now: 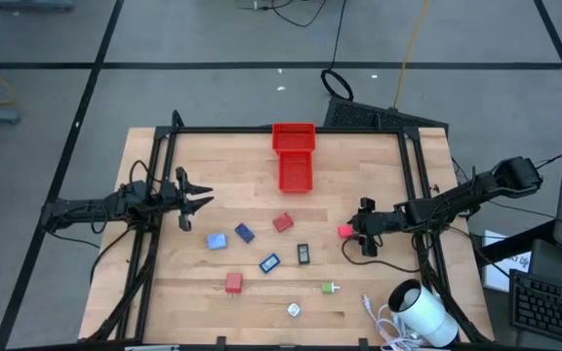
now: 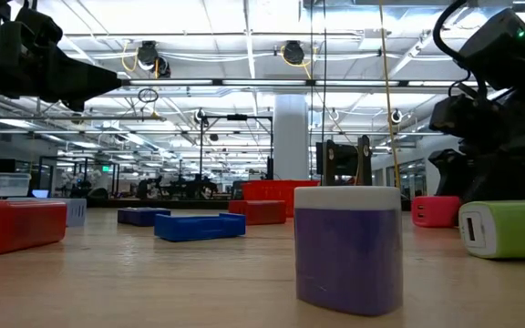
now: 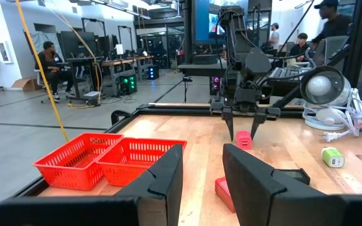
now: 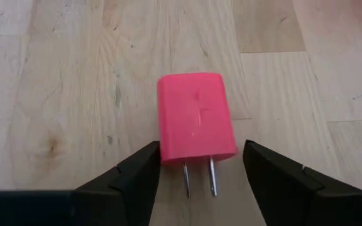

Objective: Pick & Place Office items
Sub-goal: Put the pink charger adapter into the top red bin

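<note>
A pink charger plug [image 4: 197, 119] lies flat on the table, its two prongs [image 4: 200, 177] pointing at my right gripper [image 4: 198, 164]. That gripper is open and low over the table, with one finger on each side of the prong end, touching nothing. It also shows in the high view [image 1: 364, 231], right of the plug [image 1: 344, 231]. My left gripper [image 1: 198, 200] is open and empty above the table's left side. Several other small pieces lie mid-table: light-blue [image 1: 217, 240], blue [image 1: 244, 232], red [image 1: 282, 222], black [image 1: 303, 253].
A red two-compartment tray [image 1: 294, 156] stands at the far middle. A white cylinder with cable [image 1: 422, 312] lies at the near right corner. More pieces lie nearer the front: blue [image 1: 269, 262], red [image 1: 233, 283], green-white [image 1: 330, 288], whitish [image 1: 294, 310]. People sit in the room beyond the table.
</note>
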`<action>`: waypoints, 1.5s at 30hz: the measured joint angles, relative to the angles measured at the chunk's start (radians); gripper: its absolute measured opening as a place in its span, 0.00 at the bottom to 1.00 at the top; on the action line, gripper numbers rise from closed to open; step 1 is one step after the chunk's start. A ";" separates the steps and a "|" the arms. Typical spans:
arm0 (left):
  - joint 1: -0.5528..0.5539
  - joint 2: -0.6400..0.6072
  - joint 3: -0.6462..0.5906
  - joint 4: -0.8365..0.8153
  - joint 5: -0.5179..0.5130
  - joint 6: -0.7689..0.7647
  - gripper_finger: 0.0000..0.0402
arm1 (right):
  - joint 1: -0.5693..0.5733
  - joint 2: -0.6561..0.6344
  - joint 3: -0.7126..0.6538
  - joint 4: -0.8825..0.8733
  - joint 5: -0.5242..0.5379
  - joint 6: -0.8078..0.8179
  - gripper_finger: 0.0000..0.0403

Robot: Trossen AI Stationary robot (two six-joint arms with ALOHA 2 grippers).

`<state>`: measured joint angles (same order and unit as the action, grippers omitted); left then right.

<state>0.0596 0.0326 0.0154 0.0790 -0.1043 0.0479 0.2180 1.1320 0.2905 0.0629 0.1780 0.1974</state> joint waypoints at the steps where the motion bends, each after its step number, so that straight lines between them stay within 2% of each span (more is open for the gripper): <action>1: 0.000 0.000 0.000 0.000 0.000 0.000 0.29 | 0.000 0.000 0.000 0.004 0.000 0.000 0.52; 10: 0.000 0.000 0.000 0.000 0.000 0.000 0.29 | 0.000 0.000 -0.001 0.082 0.000 -0.004 0.39; 13: 0.000 0.000 0.000 0.000 0.000 0.000 0.29 | 0.000 0.000 -0.001 0.082 -0.032 -0.004 0.37; 21: 0.000 0.000 0.000 0.000 0.000 0.000 0.29 | 0.000 0.000 -0.001 0.076 -0.050 -0.001 0.52; 27: 0.000 0.000 0.000 0.000 0.000 0.000 0.29 | 0.000 0.000 -0.001 0.055 -0.050 -0.001 0.54; 33: 0.000 0.000 0.000 0.000 0.000 0.000 0.29 | 0.000 0.000 -0.001 0.053 -0.050 -0.003 0.49; 41: 0.000 0.000 0.000 0.000 0.000 0.000 0.29 | 0.000 -0.001 -0.001 0.053 -0.049 -0.003 0.37; 45: 0.000 0.000 0.000 0.000 0.000 0.000 0.29 | 0.000 -0.001 -0.001 0.056 -0.049 -0.003 0.37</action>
<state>0.0593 0.0326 0.0154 0.0792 -0.1043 0.0479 0.2180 1.1313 0.2897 0.1186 0.1291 0.1942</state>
